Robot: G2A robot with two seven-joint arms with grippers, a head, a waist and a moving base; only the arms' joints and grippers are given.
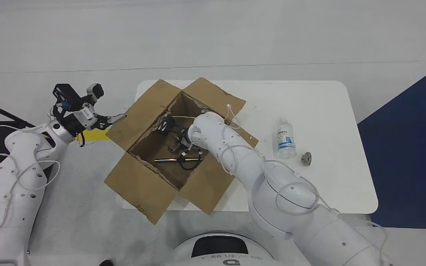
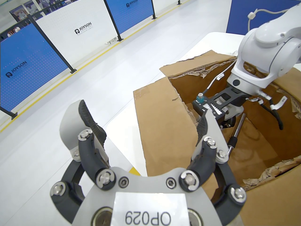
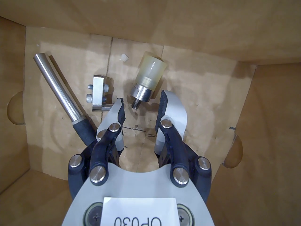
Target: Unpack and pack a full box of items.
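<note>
Inside the cardboard box (image 3: 270, 118), the right gripper (image 3: 141, 99) is held spread and empty over the rubber bumper (image 3: 148, 78), evidently for its removal.

Printed tag (image 2: 147, 212) on left gripper (image 2: 143, 108); second tag (image 3: 138, 212) on right gripper (image 3: 142, 97); logos (image 2: 83, 28) on panels (image 2: 94, 45).

arms: right arm (image 1: 226, 143) and left arm (image 1: 26, 153) are showing smooth white rounded shells.
cables: thin white cable (image 2: 258, 11) is running along the right arm, upper right of frame; black cable (image 2: 276, 116) is looping below its wrist.
grippers: left gripper (image 2: 144, 108) and right gripper (image 3: 142, 97) are wearing pale grey fingers (image 3: 175, 109), black ribbed pads (image 2: 91, 121), black links.
screws: silver round screws (image 3: 180, 174) are dotting the grey base plates.
markings: white printed sticker (image 3: 140, 210) is sitting lower centre.
</note>
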